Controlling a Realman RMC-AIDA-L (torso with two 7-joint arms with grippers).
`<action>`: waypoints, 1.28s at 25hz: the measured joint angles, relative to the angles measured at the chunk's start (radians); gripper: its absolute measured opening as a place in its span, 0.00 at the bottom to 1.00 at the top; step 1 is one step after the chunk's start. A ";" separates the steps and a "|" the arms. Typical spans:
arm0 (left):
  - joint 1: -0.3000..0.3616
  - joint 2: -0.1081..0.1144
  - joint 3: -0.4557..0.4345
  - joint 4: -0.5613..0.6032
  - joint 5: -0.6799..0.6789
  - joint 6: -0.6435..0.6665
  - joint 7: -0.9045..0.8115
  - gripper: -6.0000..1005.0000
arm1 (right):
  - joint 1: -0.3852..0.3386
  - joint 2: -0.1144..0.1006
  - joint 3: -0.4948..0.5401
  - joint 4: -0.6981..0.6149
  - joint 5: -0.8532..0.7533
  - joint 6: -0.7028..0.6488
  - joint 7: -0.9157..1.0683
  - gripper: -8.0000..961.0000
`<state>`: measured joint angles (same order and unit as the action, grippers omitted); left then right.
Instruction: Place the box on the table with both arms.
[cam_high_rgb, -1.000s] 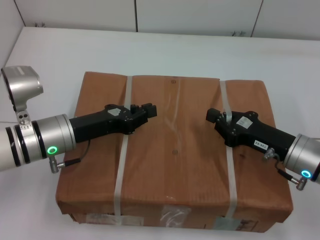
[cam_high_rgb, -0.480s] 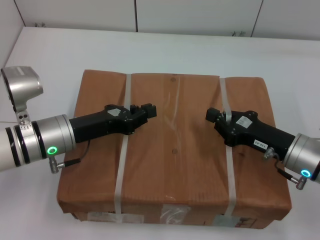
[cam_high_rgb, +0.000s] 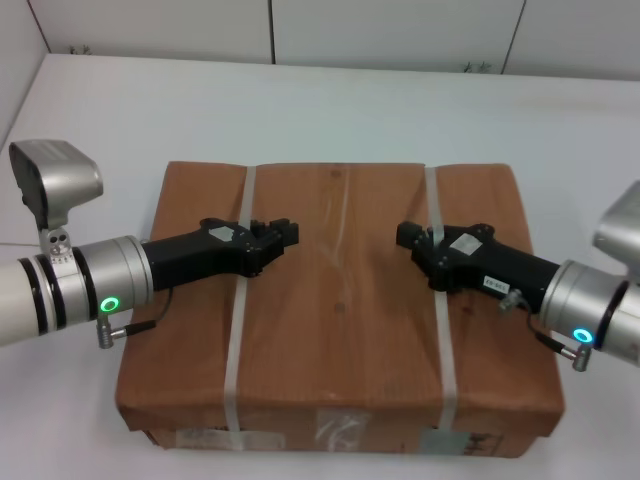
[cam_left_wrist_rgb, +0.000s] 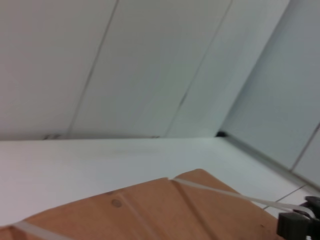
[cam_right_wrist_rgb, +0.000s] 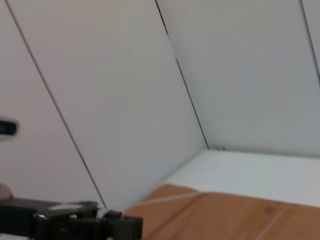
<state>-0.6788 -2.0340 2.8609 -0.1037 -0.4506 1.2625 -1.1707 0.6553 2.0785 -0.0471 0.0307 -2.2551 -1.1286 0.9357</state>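
Box: your brown box (cam_high_rgb: 340, 310) lies near the table (cam_high_rgb: 330, 105) front edge
Left gripper (cam_high_rgb: 282, 233): above box, grip unclear
Right gripper (cam_high_rgb: 408, 238): likewise

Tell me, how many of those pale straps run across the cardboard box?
2. One strap crosses the box under the left gripper; the other strap crosses under the right gripper. More could be hidden underneath.
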 joint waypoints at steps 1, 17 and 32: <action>0.000 -0.001 0.000 0.000 0.000 -0.016 0.004 0.13 | 0.006 0.000 -0.001 0.010 -0.001 0.028 0.000 0.03; -0.014 -0.009 0.001 0.100 0.053 -0.298 0.060 0.13 | 0.044 0.000 -0.001 0.081 -0.036 0.248 0.001 0.03; -0.002 -0.010 -0.003 0.102 0.051 -0.322 0.068 0.14 | 0.047 0.000 0.009 0.092 -0.038 0.281 0.003 0.04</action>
<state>-0.6810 -2.0435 2.8580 -0.0014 -0.3996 0.9403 -1.1023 0.7023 2.0785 -0.0378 0.1227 -2.2936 -0.8478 0.9387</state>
